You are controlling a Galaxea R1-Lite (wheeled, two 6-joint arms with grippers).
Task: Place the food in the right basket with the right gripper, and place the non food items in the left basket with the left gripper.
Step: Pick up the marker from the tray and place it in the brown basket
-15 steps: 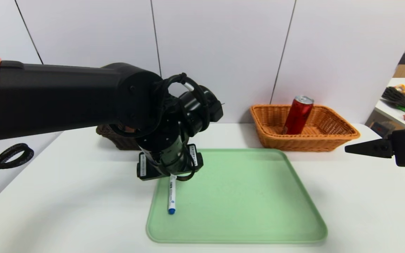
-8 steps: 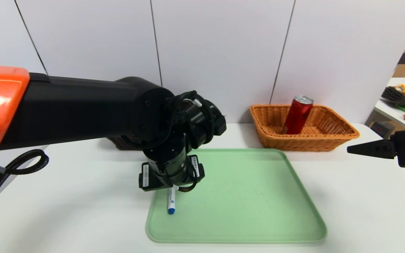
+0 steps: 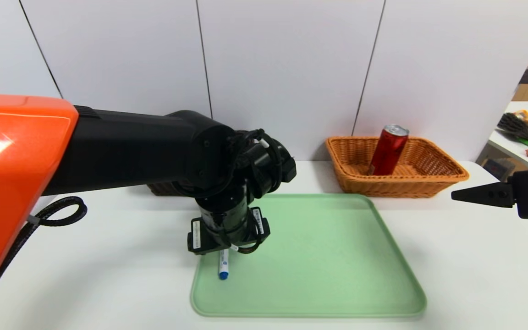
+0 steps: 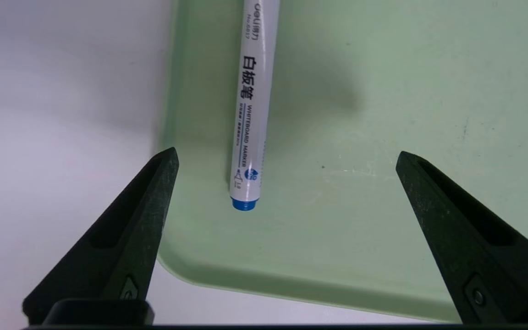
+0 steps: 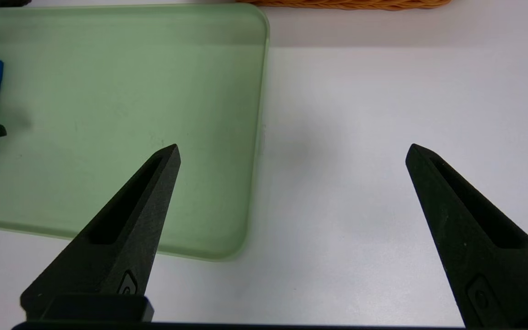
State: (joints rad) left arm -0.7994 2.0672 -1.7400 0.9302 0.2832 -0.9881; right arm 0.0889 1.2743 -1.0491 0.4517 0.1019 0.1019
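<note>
The whiteboard marker (image 4: 254,110) lies on the green tray (image 3: 328,256), long axis running between, and roughly along, the spread fingers of the left end effector (image 4: 287,158) above it. The idle right end effector (image 5: 294,153) waits open beyond the tray's right side.

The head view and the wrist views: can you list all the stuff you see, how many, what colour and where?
marker: 1, white and blue, lying on the tray
tray: 1, light green, on the table
can: 1, red with silver top, leaning in the orange basket
orange basket: 1, behind the tray, to the right
dark basket: 1, brown, mostly hidden behind the left arm
table: 1, white, under everything
left gripper: 1, black, over the tray, jaws open
right gripper: 1, black, right of the tray, jaws open
</note>
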